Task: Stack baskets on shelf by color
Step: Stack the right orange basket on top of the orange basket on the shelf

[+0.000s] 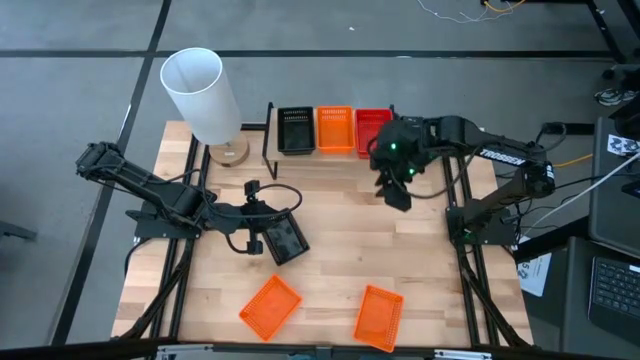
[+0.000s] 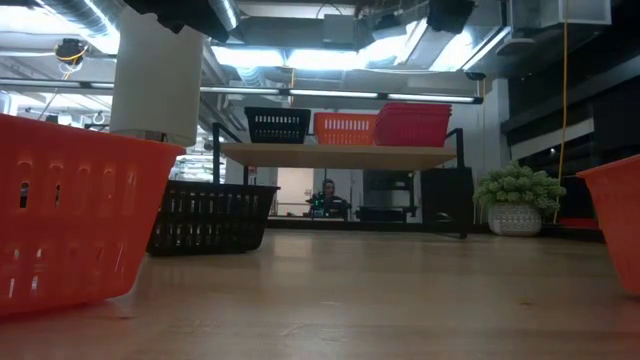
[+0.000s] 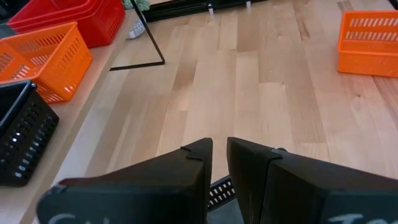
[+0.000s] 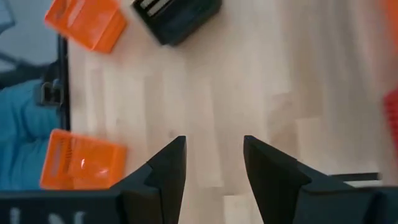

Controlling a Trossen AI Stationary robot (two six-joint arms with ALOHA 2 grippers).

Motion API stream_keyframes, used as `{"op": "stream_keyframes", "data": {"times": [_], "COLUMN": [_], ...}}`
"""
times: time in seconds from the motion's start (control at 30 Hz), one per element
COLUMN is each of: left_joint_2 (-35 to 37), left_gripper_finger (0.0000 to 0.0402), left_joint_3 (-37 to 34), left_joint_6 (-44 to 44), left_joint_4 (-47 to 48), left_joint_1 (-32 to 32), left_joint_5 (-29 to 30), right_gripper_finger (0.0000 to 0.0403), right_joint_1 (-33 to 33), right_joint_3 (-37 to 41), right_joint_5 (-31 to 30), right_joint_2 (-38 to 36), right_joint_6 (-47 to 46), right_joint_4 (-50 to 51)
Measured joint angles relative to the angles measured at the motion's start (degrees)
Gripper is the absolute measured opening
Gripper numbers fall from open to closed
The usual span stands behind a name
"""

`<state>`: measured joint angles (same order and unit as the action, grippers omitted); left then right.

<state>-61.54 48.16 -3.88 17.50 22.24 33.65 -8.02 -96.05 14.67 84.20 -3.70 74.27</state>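
So the shelf sits along the far edge of the table, with three stacks on top: black baskets on the left, orange ones in the middle, red ones on the right, packed side by side.

The left gripper is high over a loose black basket at mid-table, left of centre. In the left wrist view the fingers are nearly together, holding nothing, the basket's mesh rim well below them.

The right gripper hangs just in front of the shelf's right end, fingers spread with only bare wood between them.

Two more orange baskets lie near the front edge, one left, one right, well apart. The middle of the table is wide open. A white cylinder stands at the far left corner, beside the shelf.
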Motion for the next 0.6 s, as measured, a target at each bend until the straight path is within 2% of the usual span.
{"op": "stream_keyframes", "data": {"times": [0.23,0.47,0.6], "left_joint_2": [0.0,0.0,0.0], "left_gripper_finger": [0.0041,0.0041,0.0041], "left_joint_3": [0.0,0.0,0.0], "left_joint_6": [0.0,0.0,-0.1], "left_joint_4": [0.0,0.0,0.0], "left_joint_1": [0.0,0.0,0.0], "left_joint_5": [0.0,0.0,0.0], "right_gripper_finger": [0.0159,0.0159,0.0159], "right_joint_1": [9.5,20.5,26.9], "right_joint_3": [0.0,0.2,2.6], "right_joint_5": [-1.6,-14.0,-18.6], "right_joint_2": [0.0,0.0,0.1], "right_joint_6": [-7.1,-19.9,-27.3], "right_joint_4": [-0.2,-0.3,-1.1]}}
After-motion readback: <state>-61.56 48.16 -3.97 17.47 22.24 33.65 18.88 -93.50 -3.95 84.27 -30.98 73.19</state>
